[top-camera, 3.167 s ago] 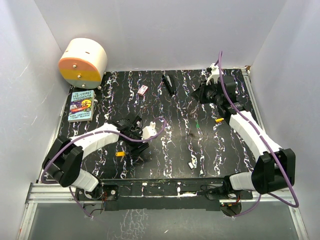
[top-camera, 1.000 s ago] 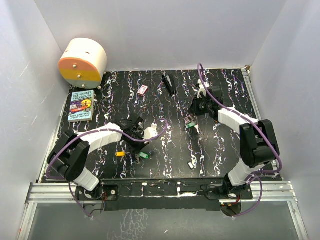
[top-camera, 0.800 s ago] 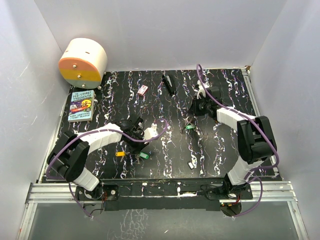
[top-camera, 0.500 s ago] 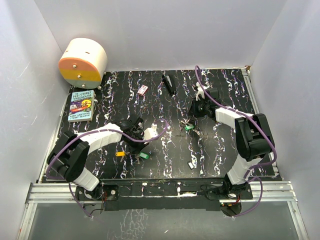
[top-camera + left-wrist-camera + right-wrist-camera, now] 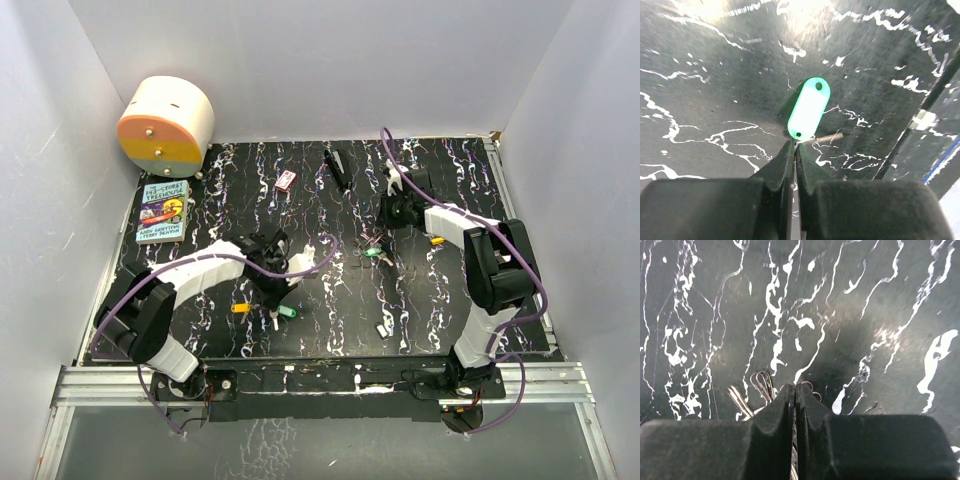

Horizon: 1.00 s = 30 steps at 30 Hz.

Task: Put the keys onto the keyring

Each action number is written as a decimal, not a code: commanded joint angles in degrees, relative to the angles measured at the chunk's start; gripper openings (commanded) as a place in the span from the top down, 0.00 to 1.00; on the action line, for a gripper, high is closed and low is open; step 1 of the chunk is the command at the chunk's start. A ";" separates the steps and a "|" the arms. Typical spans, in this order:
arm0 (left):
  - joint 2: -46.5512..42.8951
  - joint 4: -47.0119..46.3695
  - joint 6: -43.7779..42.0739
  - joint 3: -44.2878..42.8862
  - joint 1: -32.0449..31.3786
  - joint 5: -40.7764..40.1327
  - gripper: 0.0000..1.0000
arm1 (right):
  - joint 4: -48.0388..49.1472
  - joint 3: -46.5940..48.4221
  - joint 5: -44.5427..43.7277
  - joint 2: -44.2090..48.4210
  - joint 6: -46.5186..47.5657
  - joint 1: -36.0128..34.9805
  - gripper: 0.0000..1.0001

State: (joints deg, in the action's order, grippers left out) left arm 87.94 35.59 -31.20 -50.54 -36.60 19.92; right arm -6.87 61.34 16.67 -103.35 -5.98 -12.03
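My left gripper [image 5: 795,143] is shut on the tiny link at the near end of the bright green tag [image 5: 809,107], which lies flat on the black mat. The tagged key's silvery shaft [image 5: 827,136] pokes out to the right of the fingertips. From above, the left gripper [image 5: 277,298] is at the mat's left centre with the tag [image 5: 288,312] just below it. My right gripper [image 5: 795,388] is shut on the keyring [image 5: 760,384]; its wire loops show left of the fingers and metal shows between them. From above, the keyring [image 5: 372,249] sits right of centre, by the right gripper [image 5: 384,238].
A round white and orange object [image 5: 166,122] and a book [image 5: 163,210] are at the back left. A pink-red card [image 5: 286,180] and a black item [image 5: 337,168] lie at the back. Small orange bits [image 5: 240,307] [image 5: 437,240] and a white bit [image 5: 383,327] rest on the mat.
The right arm has folded in closer, its gripper still at the keyring. The left gripper has closed on the green tag, which has stayed in place.
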 commanded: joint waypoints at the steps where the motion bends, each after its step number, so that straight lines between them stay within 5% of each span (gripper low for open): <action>1: -1.89 6.95 -0.09 -6.75 -0.05 5.85 1.00 | -3.87 8.46 -5.35 0.79 3.81 -1.02 0.93; 14: -4.33 8.97 3.14 -12.82 0.33 8.96 1.00 | -19.76 12.37 -10.49 14.75 11.91 -1.12 0.93; 20: -4.91 8.09 3.16 -11.80 0.94 8.77 1.00 | -11.49 8.96 -2.33 10.33 8.62 -2.60 0.93; 30: -5.34 7.09 3.07 -10.63 2.45 9.43 1.00 | -10.84 6.69 -2.11 -0.15 8.15 -9.67 0.93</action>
State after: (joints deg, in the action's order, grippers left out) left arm 85.47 42.30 -28.14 -61.47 -34.79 26.87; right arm -21.19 66.85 13.15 -101.93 2.63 -19.79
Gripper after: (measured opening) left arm 0.010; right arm 0.077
